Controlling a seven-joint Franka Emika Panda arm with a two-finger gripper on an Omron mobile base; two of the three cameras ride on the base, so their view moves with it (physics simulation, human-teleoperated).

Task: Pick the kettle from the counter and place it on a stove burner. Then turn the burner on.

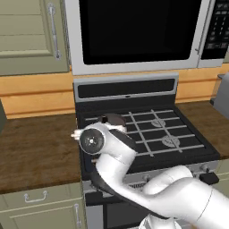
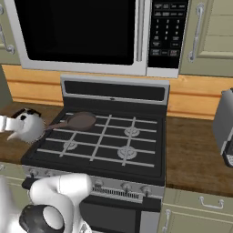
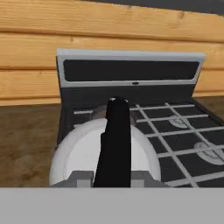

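Observation:
The whitish dome kettle [image 2: 28, 127] sits at the stove's left edge, over the seam with the dark wood counter [image 2: 191, 154]; whether it rests or hangs I cannot tell. In the hand view the kettle [image 3: 81, 155] is right below the hand. Its black handle [image 3: 116, 135] runs up from between the fingers, and my gripper [image 3: 113, 177] is shut on it. In the left base view my own wrist hides most of the kettle. Grey stove burners [image 2: 126, 152] [image 2: 69, 145] lie bare under the grate bars.
A brown frying pan [image 2: 81, 120] occupies the back left burner, just beyond the kettle. Knobs [image 2: 123, 187] line the stove's front panel. A grey coffee machine stands on the right counter. The microwave [image 2: 77, 32] hangs low over the stove.

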